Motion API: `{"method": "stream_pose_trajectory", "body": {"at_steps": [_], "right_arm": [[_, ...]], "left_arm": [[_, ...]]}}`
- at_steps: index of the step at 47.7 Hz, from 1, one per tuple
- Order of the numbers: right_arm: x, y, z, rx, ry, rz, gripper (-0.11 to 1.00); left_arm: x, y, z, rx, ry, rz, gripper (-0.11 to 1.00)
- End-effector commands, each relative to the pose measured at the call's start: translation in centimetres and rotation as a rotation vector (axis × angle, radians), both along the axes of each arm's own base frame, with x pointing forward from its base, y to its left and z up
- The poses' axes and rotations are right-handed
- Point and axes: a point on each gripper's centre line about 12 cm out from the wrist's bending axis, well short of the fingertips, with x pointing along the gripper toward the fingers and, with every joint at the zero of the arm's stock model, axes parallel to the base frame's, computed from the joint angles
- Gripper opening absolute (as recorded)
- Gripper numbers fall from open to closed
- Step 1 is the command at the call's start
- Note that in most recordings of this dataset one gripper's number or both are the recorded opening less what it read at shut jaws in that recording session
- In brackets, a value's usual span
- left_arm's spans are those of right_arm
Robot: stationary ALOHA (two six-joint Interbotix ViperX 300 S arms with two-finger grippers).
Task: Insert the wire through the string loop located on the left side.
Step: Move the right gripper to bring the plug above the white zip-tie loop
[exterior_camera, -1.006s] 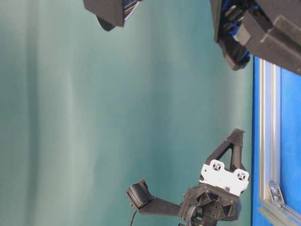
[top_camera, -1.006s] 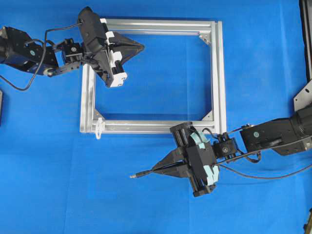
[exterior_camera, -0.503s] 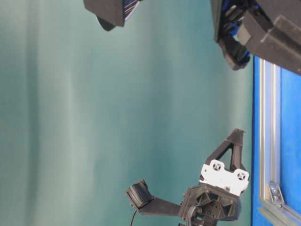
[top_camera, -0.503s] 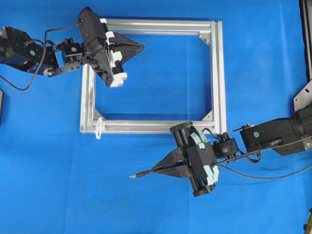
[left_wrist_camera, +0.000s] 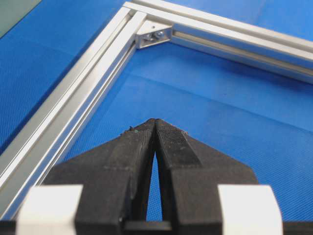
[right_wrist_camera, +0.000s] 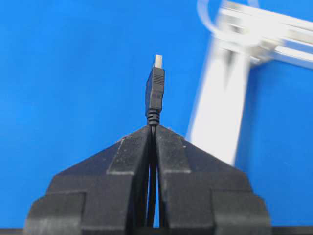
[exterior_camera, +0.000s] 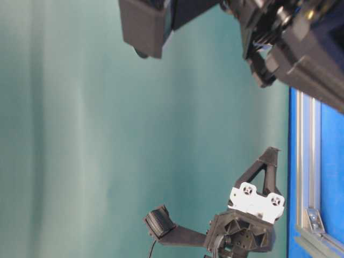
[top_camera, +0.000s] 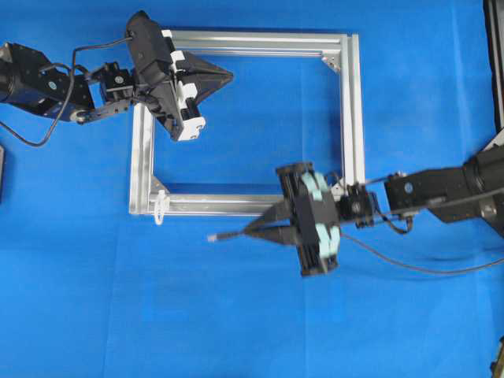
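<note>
Our right gripper [top_camera: 253, 229], clamped on the wire [top_camera: 228, 234], points its plug at the string loop [top_camera: 160, 206], which lies beyond and slightly frame-ward.

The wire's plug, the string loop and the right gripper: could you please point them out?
wire [right_wrist_camera: 155, 90], right wrist view, plug body.
string loop [top_camera: 160, 209], overhead view, white strand.
right gripper [top_camera: 253, 231], overhead view, fingertips.

From my right wrist the frame [right_wrist_camera: 220, 112] and loop [right_wrist_camera: 230, 24] smear into blur, the wire [right_wrist_camera: 155, 93] hides between my gripper's [right_wrist_camera: 154, 128] fingers, and at table level my right arm shows at the top of the picture.
</note>
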Motion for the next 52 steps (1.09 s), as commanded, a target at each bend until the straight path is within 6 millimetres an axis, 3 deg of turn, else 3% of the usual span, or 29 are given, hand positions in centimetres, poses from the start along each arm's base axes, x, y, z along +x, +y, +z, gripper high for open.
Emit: {"method": "stream_pose_trajectory", "body": {"at_steps": [1,10,24,52], "right_arm": [[0.2,-1.3,1.3,0.001,-0.039,-0.032,0.0],[0.1,-3.1,1.0,-0.011,-0.031,-0.074,0.0],[0.5,-3.2,1.2,-0.01,-0.051,-0.076,0.0],[5.8,-3.0,0.3,-0.004,-0.081,-0.08,0.0]], "left_arm": [[0.1,0.1,1.5,0.012,-0.041,0.0,0.0],[0.1,0.0,1.5,0.011,-0.042,-0.002,0.0],[0.2,0.1,1.6,0.01,-0.045,0.0,0.0],[0.2,0.1,1.5,0.007,-0.045,0.001,0.0]]}}
